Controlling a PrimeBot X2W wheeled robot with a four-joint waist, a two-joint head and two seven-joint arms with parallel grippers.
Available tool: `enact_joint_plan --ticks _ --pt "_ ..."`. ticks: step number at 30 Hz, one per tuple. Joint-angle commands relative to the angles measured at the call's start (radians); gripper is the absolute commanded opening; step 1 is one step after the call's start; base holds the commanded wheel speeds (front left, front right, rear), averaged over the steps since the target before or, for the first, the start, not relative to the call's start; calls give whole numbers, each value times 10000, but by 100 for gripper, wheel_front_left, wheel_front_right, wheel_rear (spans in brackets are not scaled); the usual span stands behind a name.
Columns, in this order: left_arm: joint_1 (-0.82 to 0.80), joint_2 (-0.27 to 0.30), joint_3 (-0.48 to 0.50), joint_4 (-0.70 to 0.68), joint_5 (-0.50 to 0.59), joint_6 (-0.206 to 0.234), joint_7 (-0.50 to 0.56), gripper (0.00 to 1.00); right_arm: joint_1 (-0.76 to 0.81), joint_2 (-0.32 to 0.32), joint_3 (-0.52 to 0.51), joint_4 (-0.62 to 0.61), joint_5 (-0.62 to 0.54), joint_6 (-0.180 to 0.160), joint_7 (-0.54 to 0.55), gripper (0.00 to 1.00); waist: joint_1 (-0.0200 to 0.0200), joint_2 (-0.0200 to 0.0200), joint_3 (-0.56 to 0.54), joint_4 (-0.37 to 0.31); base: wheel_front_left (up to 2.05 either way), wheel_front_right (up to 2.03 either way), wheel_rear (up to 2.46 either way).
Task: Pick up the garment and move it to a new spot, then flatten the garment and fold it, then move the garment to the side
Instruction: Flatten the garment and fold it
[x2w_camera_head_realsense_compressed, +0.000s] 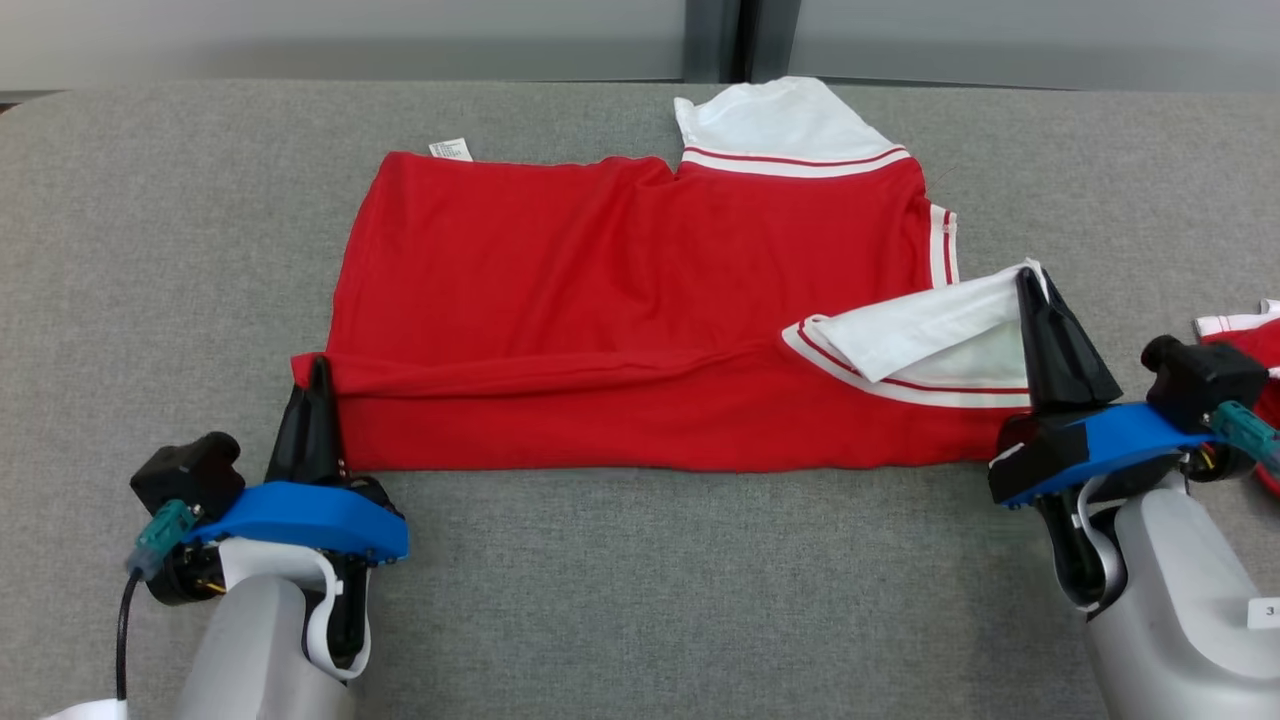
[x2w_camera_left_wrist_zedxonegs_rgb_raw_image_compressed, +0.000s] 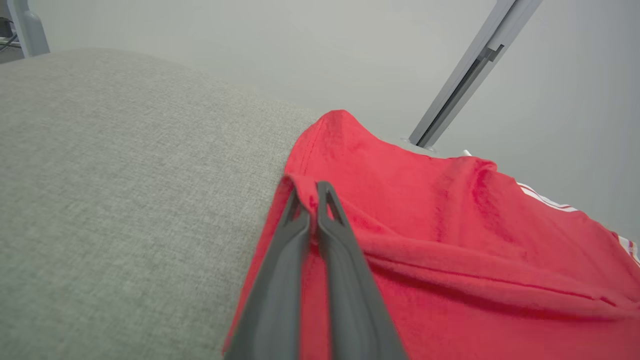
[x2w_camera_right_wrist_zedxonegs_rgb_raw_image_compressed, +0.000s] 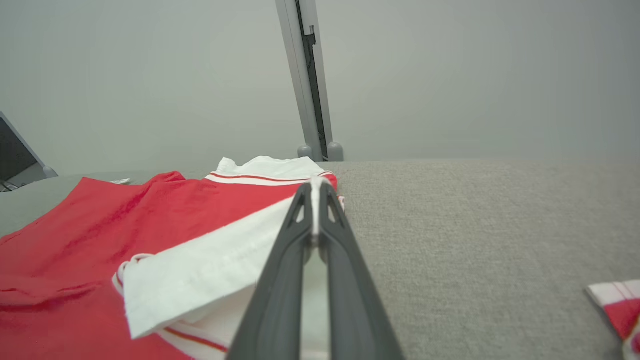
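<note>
Garment (x2w_camera_head_realsense_compressed: 640, 290) red w/ white trim, partly folded.

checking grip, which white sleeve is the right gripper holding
The near sleeve, folded over the red body; the far sleeve lies free at the back.

The bench (x2w_camera_head_realsense_compressed: 640, 600) has a grey woven fabric surface with a rounded far left corner, and it extends across the full width of the head view. Behind its far edge stand pale grey wall panels (x2w_camera_head_realsense_compressed: 350, 40), separated by a vertical grey post (x2w_camera_right_wrist_zedxonegs_rgb_raw_image_compressed: 305, 75) with a dark slot and two rounded feet at its base. A separate red-and-white striped cloth item (x2w_camera_head_realsense_compressed: 1255, 345) lies at the right edge of the bench, and a dark flat-sided object (x2w_camera_right_wrist_zedxonegs_rgb_raw_image_compressed: 15, 155), not identifiable, is beyond the far left end.
</note>
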Motion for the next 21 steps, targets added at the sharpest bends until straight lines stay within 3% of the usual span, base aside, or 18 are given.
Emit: enact_joint_plan --ticks 1,5,6,7,8,9,15,21 --pt "-278 70 108 76 61 28 3 0 -306 46 -91 177 -216 -4 -2 0 -3 0 53 22 0 0 0" --pt "-577 66 72 308 160 28 3 0 -605 161 -396 463 -618 -4 -3 0 -3 0 92 14 0 0 0" --pt "-632 80 143 282 176 28 3 17 -634 205 -462 502 -685 -4 -3 0 -3 0 89 3 0 0 0" --pt "-664 101 235 211 271 28 3 64 -669 231 -606 466 -777 -4 -3 36 -3 0 82 -9 0 0 0" --pt "-664 101 235 211 271 28 3 64 -669 231 -606 466 -777 -4 -3 36 -3 0 82 -9 0 0 0" --pt "-636 92 315 178 344 28 3 100 -675 250 -806 337 -942 -4 -3 100 -3 0 57 -17 0 0 0" --pt "183 -16 912 -66 901 27 3 100 301 624 -1473 28 -2057 -3 -2 100 -3 0 -416 -80 0 0 0" --pt "1702 -121 1086 -257 1554 27 3 100 1773 933 -1543 -139 -2448 -3 -2 100 -3 0 -1180 -109 0 0 0"
